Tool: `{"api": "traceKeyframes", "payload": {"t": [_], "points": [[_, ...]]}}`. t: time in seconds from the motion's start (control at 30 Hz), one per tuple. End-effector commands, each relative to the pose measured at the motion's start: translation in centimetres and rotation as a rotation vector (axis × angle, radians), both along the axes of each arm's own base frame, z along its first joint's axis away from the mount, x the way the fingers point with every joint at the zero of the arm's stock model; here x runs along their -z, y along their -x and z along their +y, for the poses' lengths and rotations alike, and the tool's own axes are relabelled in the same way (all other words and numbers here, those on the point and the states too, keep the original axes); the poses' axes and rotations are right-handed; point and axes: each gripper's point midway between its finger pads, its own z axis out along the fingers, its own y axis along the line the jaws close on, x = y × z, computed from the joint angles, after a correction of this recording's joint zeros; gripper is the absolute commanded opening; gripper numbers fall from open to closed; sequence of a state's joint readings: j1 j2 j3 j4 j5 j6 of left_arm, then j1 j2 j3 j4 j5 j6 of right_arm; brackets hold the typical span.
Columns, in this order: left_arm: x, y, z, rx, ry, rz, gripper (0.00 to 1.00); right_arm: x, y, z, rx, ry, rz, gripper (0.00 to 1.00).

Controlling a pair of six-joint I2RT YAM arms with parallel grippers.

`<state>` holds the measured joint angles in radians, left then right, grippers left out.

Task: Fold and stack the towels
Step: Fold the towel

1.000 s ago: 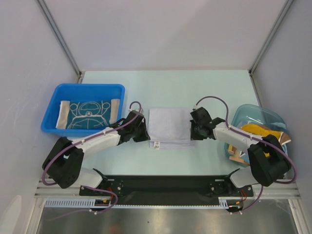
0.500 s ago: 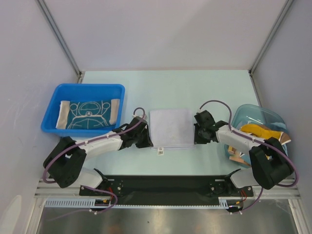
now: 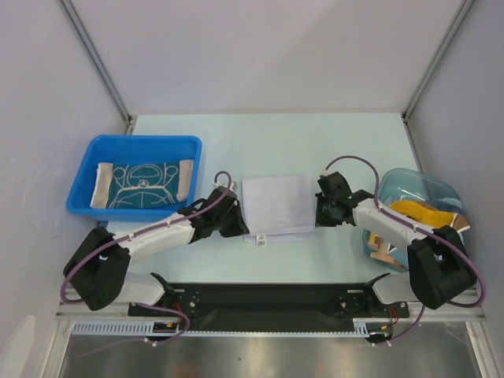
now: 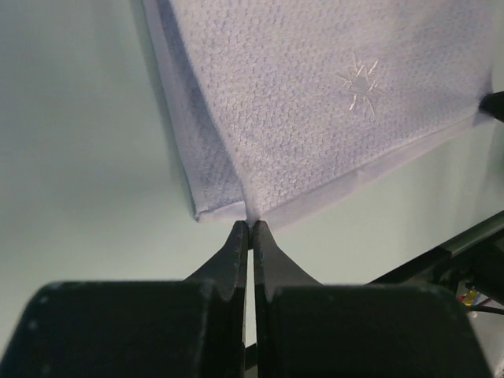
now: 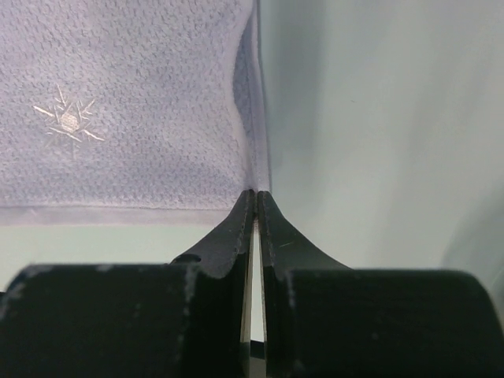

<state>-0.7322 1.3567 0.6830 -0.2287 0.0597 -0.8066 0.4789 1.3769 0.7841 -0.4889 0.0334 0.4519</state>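
Observation:
A pale lavender-white towel [image 3: 277,205] lies folded in a rectangle at the table's middle, a small star stitched on it [image 4: 358,79] [image 5: 69,120]. My left gripper [image 3: 239,223] [image 4: 250,226] is shut on its near-left corner. My right gripper [image 3: 318,211] [image 5: 256,193] is shut on its near-right corner. A teal towel with white swirls [image 3: 143,185] lies folded in the blue bin [image 3: 83,175] at the left. Orange and brown towels [image 3: 417,211] are heaped in the clear tub [image 3: 413,183] at the right.
A white label tag [image 3: 258,239] pokes from the lavender towel's near edge. The black arm-base rail [image 3: 268,299] runs along the near table edge. Grey walls close in the left, right and back.
Both grippers have stayed shut on the lavender towel and moved only a little. The right gripper shifted slightly right and away.

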Motion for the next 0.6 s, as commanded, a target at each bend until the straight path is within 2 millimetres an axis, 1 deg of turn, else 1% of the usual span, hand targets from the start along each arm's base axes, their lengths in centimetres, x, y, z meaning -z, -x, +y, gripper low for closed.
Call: {"api": "traceKeyframes", "payload": {"t": [0.0, 0.03, 0.07, 0.13, 0.27, 0.37, 0.57], "points": [[-0.9, 0.5, -0.5, -0.011, 0.05, -0.01, 0.0, -0.5, 0.5, -1.0, 0.01, 0.023, -0.005, 0.0], [-0.5, 0.9, -0.6, -0.017, 0.067, 0.009, 0.0, -0.2, 0.8, -0.9, 0.011, 0.014, 0.005, 0.0], [0.2, 1.5, -0.5, -0.015, 0.075, 0.015, 0.0, 0.4, 1.3, -1.1, 0.011, 0.013, 0.015, 0.0], [0.9, 2.1, -0.7, -0.007, 0.075, 0.023, 0.0, 1.0, 1.7, -1.2, 0.019, 0.014, 0.026, 0.0], [2.7, 3.0, -0.6, 0.008, 0.045, 0.052, 0.0, 2.3, 2.2, -1.3, 0.026, 0.005, 0.05, 0.0], [3.6, 3.1, -0.3, 0.006, 0.021, 0.065, 0.0, 2.7, 2.3, -1.4, 0.026, 0.006, 0.06, 0.0], [4.0, 2.8, 0.8, -0.005, -0.046, 0.05, 0.0, 2.2, 2.1, -1.2, 0.03, -0.011, 0.043, 0.0]]}}
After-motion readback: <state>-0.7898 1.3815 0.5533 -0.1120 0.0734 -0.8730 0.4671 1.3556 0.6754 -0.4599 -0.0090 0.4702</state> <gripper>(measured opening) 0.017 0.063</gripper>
